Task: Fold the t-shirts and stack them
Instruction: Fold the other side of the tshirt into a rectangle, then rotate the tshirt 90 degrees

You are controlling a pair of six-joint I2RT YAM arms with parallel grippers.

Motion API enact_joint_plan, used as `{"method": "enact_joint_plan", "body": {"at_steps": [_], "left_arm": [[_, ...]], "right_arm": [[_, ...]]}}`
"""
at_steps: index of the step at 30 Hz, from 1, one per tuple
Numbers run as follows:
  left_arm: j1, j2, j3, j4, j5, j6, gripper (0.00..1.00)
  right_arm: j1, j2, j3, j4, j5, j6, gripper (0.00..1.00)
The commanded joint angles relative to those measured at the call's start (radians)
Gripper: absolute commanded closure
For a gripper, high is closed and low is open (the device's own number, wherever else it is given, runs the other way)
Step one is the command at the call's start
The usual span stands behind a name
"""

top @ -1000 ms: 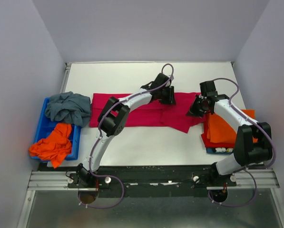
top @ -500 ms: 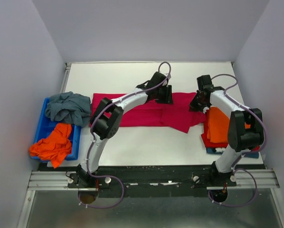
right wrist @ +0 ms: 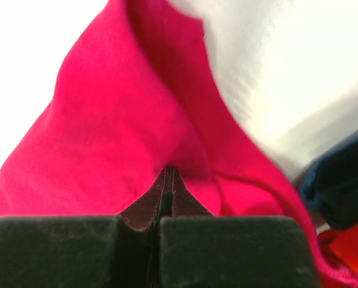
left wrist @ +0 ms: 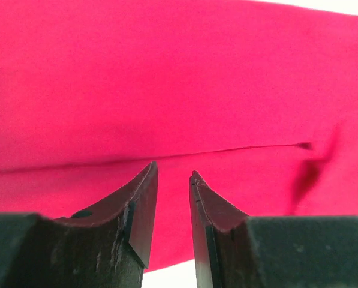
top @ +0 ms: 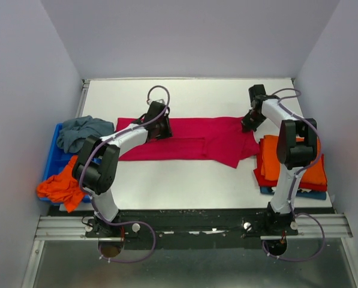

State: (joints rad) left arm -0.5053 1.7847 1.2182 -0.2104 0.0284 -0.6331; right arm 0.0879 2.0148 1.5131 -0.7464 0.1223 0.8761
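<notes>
Since the earlier frame the left gripper (top: 159, 127) has slid from the middle of the red shirt (top: 196, 137) over toward its left end. The right gripper (top: 252, 120) has crept up to the shirt's upper right corner. The left jaws sit slightly apart over the cloth and hold nothing, while the right jaws are closed and seem to be pinching fabric. The job looks roughly halfway done. There's a folded stack (top: 270, 161) at right and the red shirt is half folded mid-frame. A gray shirt (top: 86, 135) and an orange shirt (top: 65, 183) still wait in the blue bin (top: 51, 159) at left.
</notes>
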Motion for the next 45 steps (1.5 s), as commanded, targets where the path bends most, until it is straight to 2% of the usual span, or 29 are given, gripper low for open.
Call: {"method": "enact_joint_plan", "body": {"at_steps": [1, 7, 13, 18, 21, 24, 29, 30, 32, 33, 37, 45], "left_arm": [[0.076, -0.103, -0.192, 0.088, -0.126, -0.085, 0.62], [0.091, -0.166, -0.278, 0.086, -0.26, -0.096, 0.62], [0.145, -0.15, -0.255, 0.046, -0.343, -0.128, 0.62], [0.178, -0.108, -0.197, 0.029, -0.375, -0.129, 0.63], [0.191, -0.077, -0.146, 0.009, -0.367, -0.117, 0.64], [0.194, -0.059, -0.115, 0.013, -0.381, -0.1, 0.64], [0.228, -0.033, -0.077, 0.003, -0.366, -0.094, 0.64], [0.235, -0.033, -0.077, 0.005, -0.366, -0.089, 0.64], [0.255, -0.039, -0.08, 0.008, -0.369, -0.079, 0.64], [0.26, -0.042, -0.08, 0.008, -0.37, -0.074, 0.64], [0.267, -0.067, -0.091, 0.019, -0.371, -0.063, 0.64], [0.267, -0.094, -0.123, 0.045, -0.343, -0.066, 0.63]], "right_arm": [[-0.025, 0.088, 0.108, -0.074, 0.01, 0.04, 0.99], [-0.025, 0.255, 0.373, -0.209, 0.022, 0.058, 0.99], [-0.022, 0.396, 0.639, -0.313, 0.048, 0.058, 0.99], [-0.022, 0.462, 0.713, -0.251, -0.016, 0.038, 0.99], [-0.02, 0.47, 0.772, -0.263, 0.003, 0.032, 0.99], [-0.02, 0.392, 0.722, -0.185, 0.046, -0.009, 0.99], [-0.024, 0.279, 0.662, -0.15, 0.059, -0.057, 0.98], [-0.024, 0.245, 0.613, -0.131, 0.065, -0.058, 0.89], [-0.028, 0.182, 0.534, -0.123, 0.088, -0.036, 0.55], [-0.033, 0.147, 0.482, -0.114, 0.085, -0.023, 0.47], [-0.068, 0.07, 0.3, -0.028, 0.051, 0.035, 0.47], [-0.111, 0.196, 0.364, -0.053, -0.001, 0.127, 0.56]]}}
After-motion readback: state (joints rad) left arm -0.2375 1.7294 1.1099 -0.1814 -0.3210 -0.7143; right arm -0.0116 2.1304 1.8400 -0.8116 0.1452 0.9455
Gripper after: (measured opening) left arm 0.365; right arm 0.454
